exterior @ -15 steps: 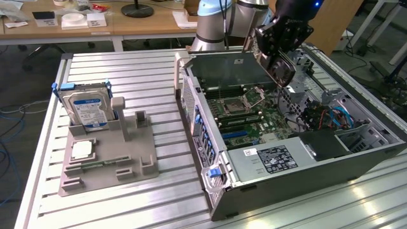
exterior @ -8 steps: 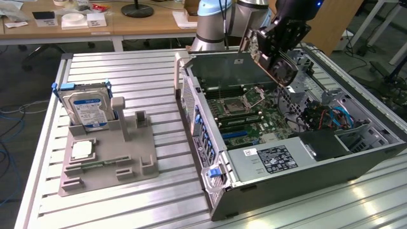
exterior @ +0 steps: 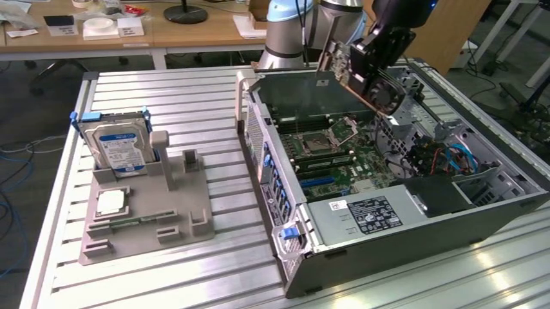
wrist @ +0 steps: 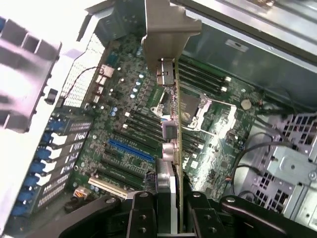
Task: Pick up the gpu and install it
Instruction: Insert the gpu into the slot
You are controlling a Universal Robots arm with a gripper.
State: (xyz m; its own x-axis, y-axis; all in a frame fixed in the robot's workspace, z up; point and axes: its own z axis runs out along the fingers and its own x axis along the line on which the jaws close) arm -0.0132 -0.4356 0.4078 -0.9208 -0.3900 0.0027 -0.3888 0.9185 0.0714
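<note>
Pick done, install left: gripper (exterior: 368, 59) partly closed, clamped on gpu (exterior: 385, 90), held tilted in air over open PC case (exterior: 387, 251), at 1 o'clock from CPU socket (exterior: 339, 132), not yet seated on motherboard (exterior: 348, 172).

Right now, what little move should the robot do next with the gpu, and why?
Probably ease the gpu down a little toward the motherboard. The gripper is clamped on it, and it hangs tilted above the open case, not yet touching any slot. In the wrist view its edge sits near the blue slot, so a slow descent seems safest.
</note>
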